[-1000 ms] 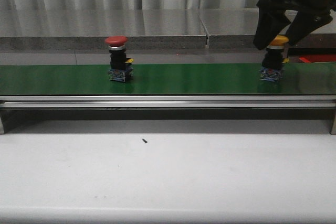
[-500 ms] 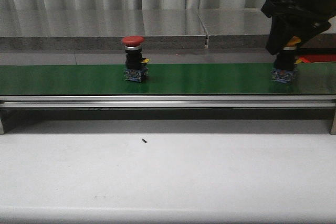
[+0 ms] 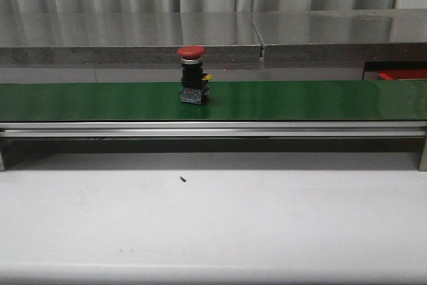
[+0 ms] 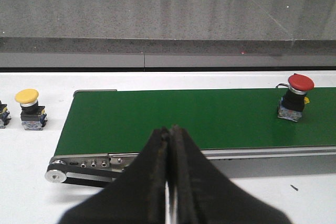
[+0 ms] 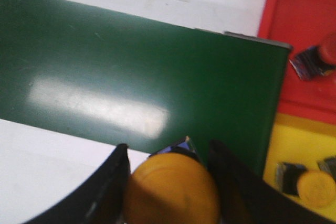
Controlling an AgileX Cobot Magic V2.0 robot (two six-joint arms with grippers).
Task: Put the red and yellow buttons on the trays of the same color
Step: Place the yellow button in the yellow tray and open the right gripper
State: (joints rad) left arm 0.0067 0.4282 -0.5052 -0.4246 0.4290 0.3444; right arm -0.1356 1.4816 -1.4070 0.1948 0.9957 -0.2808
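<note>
Right wrist view: a yellow dome-capped push button on a dark switch body point(image 5: 171, 192) sits clamped between the two black fingers of the right gripper point(image 5: 170, 190), held above the right end of the long dark green conveyor belt point(image 5: 131, 72). Just beyond that belt end lie a shallow glossy red tray point(image 5: 307, 30), holding a red-capped button point(image 5: 315, 59) on its side, and next to it a yellow tray point(image 5: 299, 140) with another yellow button point(image 5: 315, 187) already in it. Front view: a second red mushroom-capped button point(image 3: 192, 75) stands upright near the middle of the belt point(image 3: 100, 100), with only a sliver of the red tray point(image 3: 403, 73) showing at far right and neither arm in frame. Left wrist view: the left gripper point(image 4: 169, 145) hangs with its fingers pressed together and empty, near the left end of the belt point(image 4: 157, 121); the upright red button point(image 4: 295, 98) is well to the right, and a spare yellow-capped button point(image 4: 29, 108) waits on the white table point(image 4: 31, 150) off the left belt end. Risks, as judged: the held button could tip or roll on release and land in the red tray, which adjoins the yellow; the red button might reach the belt end untended. Only the right wrist view shows the grasp and both trays' contents; only the left wrist view shows the spare yellow button.
</note>
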